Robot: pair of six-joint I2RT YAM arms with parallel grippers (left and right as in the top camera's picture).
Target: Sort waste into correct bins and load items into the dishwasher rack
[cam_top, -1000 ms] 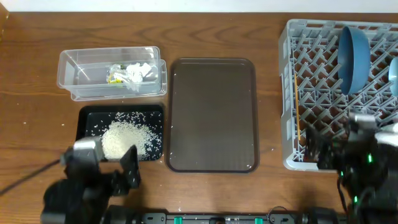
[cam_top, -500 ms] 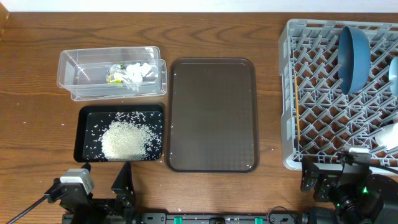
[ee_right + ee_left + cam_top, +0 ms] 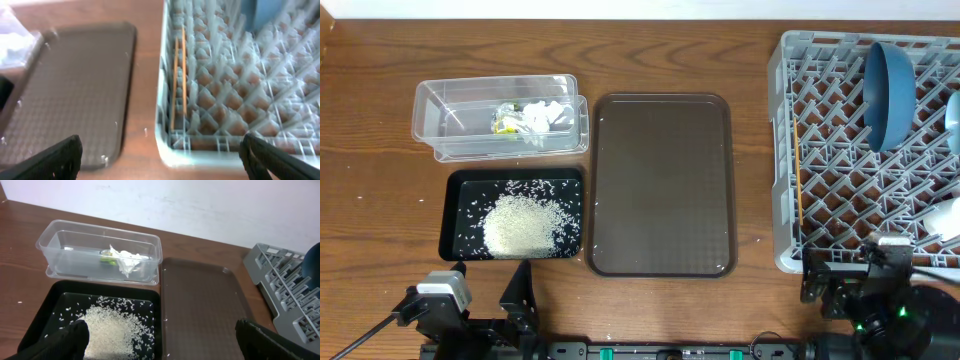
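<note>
1. The left claw (image 3: pixel 161 330), at the near left edge of the bench, has its fingers spread wide and holds nothing. The right claw (image 3: pixel 160 145), by the rack's near left corner, is likewise spread and empty.
2. The brown wood-grain bench (image 3: pixel 380 200) meets a plain white wall (image 3: pixel 200 205) at its far side.
3. One clear rectangular plastic tub (image 3: pixel 430 110), far left, holds one crumpled yellow-green plastic wrapper (image 3: pixel 501 124) and one crumpled white paper tissue (image 3: pixel 542 117).
4. One shallow black rectangular tray (image 3: pixel 450 215), just nearer, holds heaped and scattered small white rice-like grains (image 3: pixel 520 225).
5. One textured dark brown serving tray (image 3: pixel 660 185) lies in the middle.
6. One square grey plastic peg-lattice rack (image 3: pixel 785 150), at the right, carries one deep-blue dish (image 3: pixel 886 90) on edge. Two wooden chopsticks (image 3: pixel 180 75) lie side by side along its left wall.
</note>
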